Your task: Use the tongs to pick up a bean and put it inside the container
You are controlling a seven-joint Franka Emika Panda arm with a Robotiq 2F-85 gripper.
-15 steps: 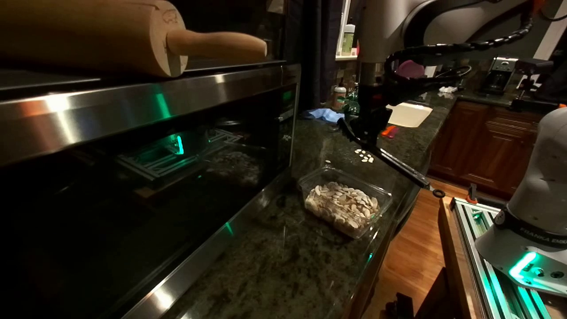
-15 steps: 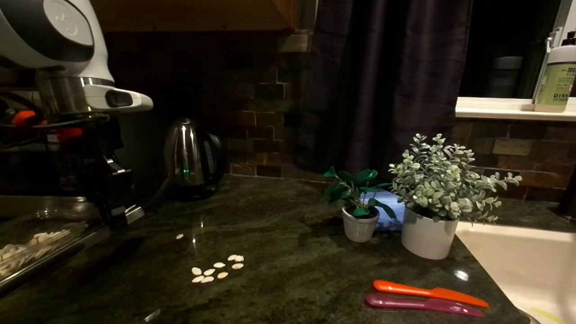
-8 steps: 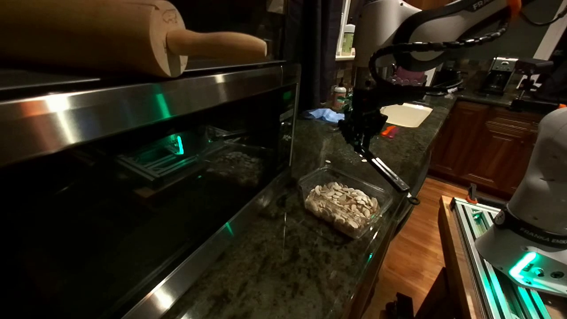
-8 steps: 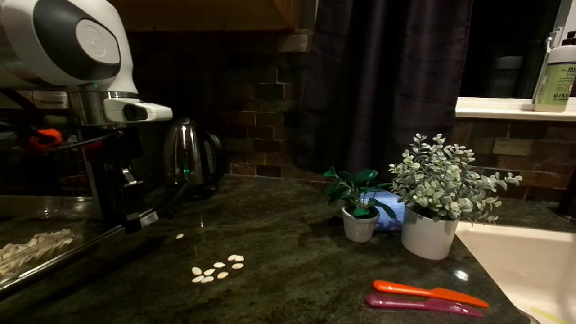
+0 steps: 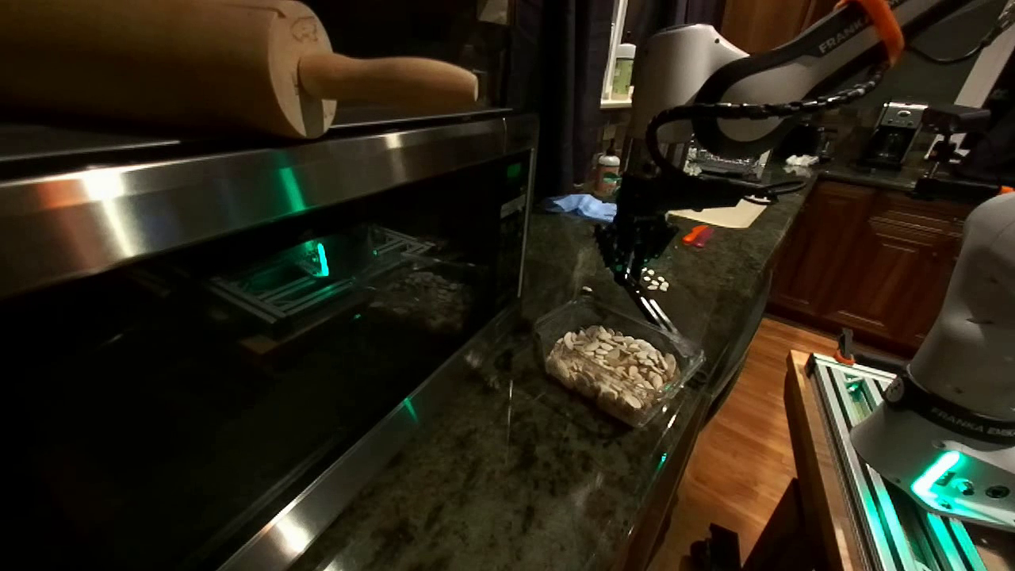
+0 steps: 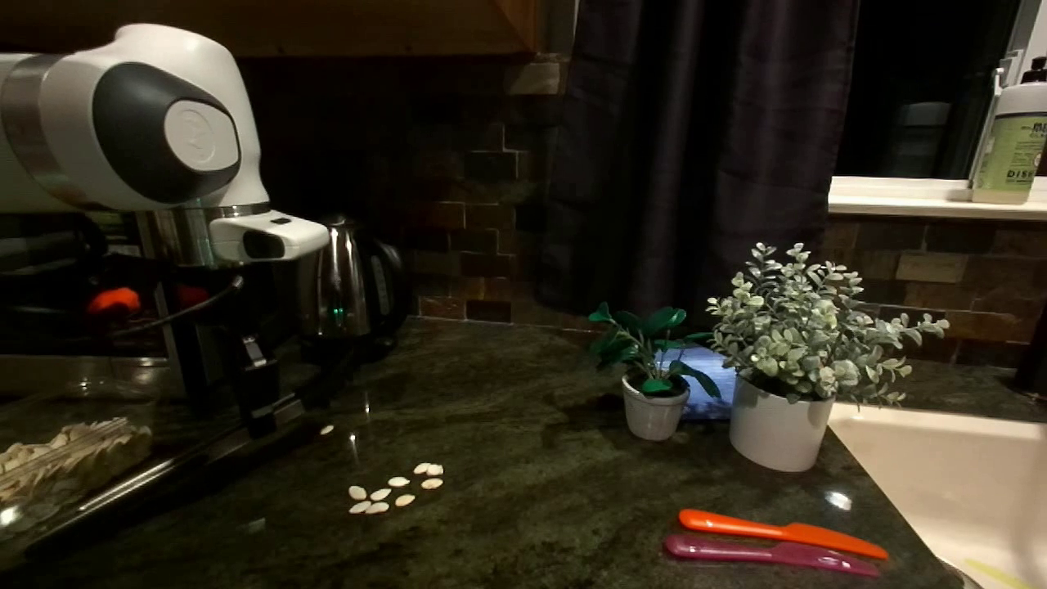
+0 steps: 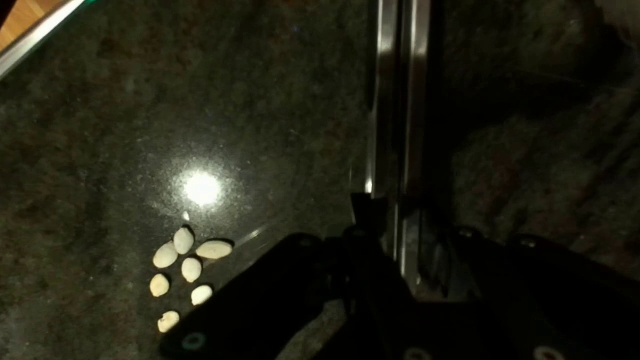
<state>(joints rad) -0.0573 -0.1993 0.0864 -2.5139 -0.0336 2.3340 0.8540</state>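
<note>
Black gripper (image 7: 402, 217) clasps silvery metal tongs (image 7: 416, 100) — clear plastic tub (image 5: 691, 363) of pale oval beans (image 5: 610, 357) near dark stone counter's (image 5: 476, 468) edge.

arm (image 6: 147, 114) white-grey | FRANKA lettering (image 5: 842, 38) | band (image 5: 885, 30) orange | cable (image 5: 761, 111) black | gripper (image 7: 402, 222) black

An exterior view looks down along the counter (image 5: 476, 476) from close beside the microwave (image 5: 238, 341); an exterior view faces the curtain (image 6: 695, 164). My wrist view peers closely down past my gripper (image 7: 404, 225). All share the loose beans (image 7: 191, 270).
</note>
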